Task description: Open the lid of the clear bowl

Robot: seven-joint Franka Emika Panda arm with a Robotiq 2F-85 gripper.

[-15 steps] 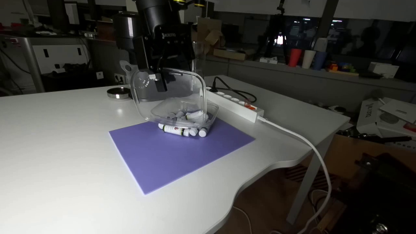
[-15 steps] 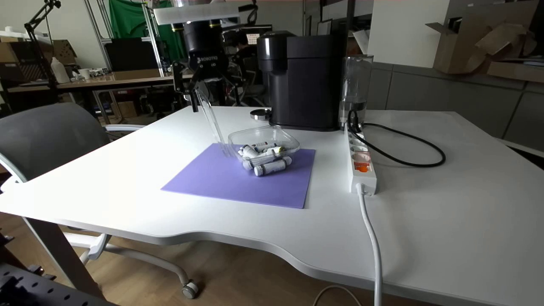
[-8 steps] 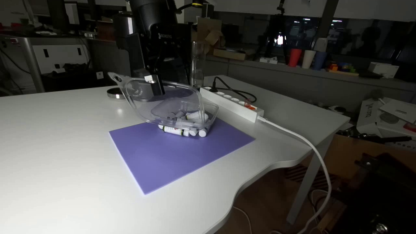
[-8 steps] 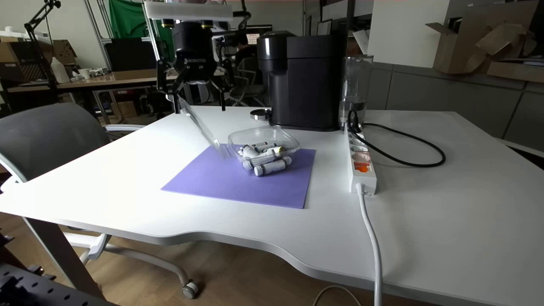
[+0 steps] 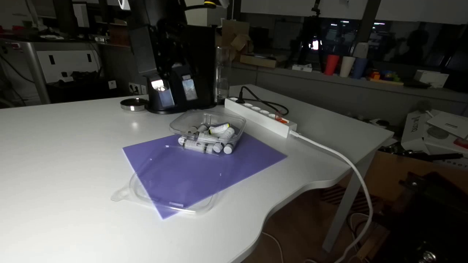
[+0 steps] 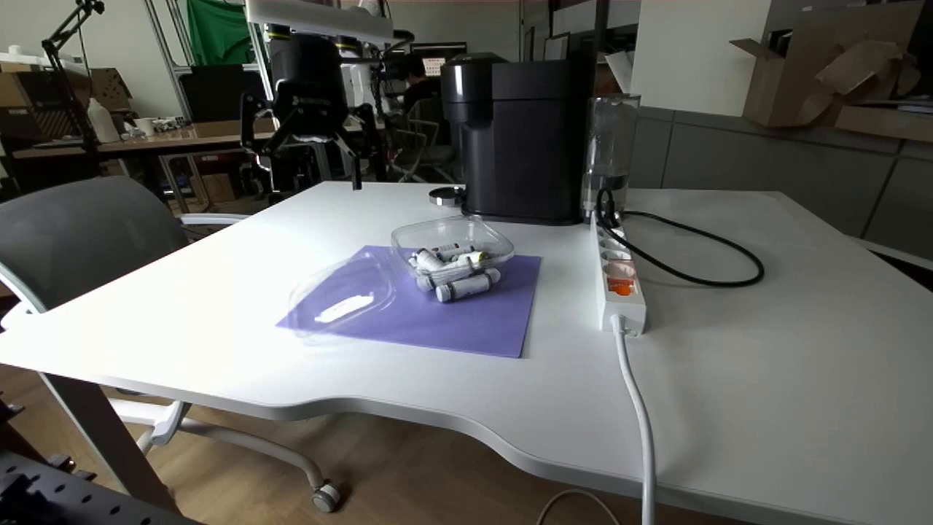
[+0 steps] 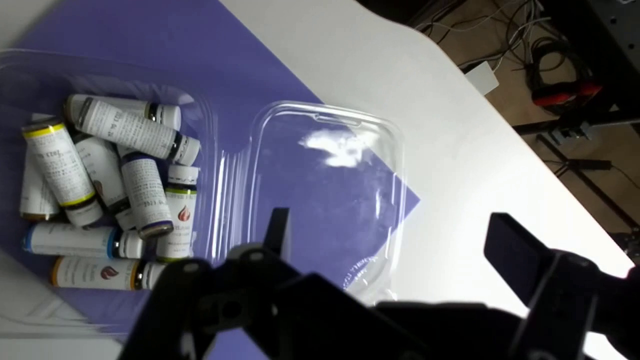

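Observation:
The clear bowl [image 5: 181, 124] stands on the purple mat with several small white-labelled bottles in it; it also shows in an exterior view [image 6: 477, 232] and in the wrist view [image 7: 202, 97]. The see-through lid [image 5: 179, 184] lies flat beside the bowl, partly on the mat and partly over the white table. The lid also shows in an exterior view [image 6: 342, 295] and in the wrist view [image 7: 320, 185], where clear ridged strips run between bowl and lid. My gripper [image 7: 392, 230] is open and empty above the lid's tab end. In an exterior view the gripper [image 6: 315, 188] is above the table, apart from the lid.
A tall black machine [image 6: 528, 138] stands behind the bowl, with a round metal dish [image 6: 446, 195] beside it. A white power strip [image 6: 619, 281] with a black cable lies to one side. The purple mat [image 6: 466, 328] lies under the bowl near the curved table edge.
The lid stood up on its bowl-side edge against a gripper finger, then tilted lower, and now lies flat. My gripper has moved away from the bowl, and the bowl has stayed in place.

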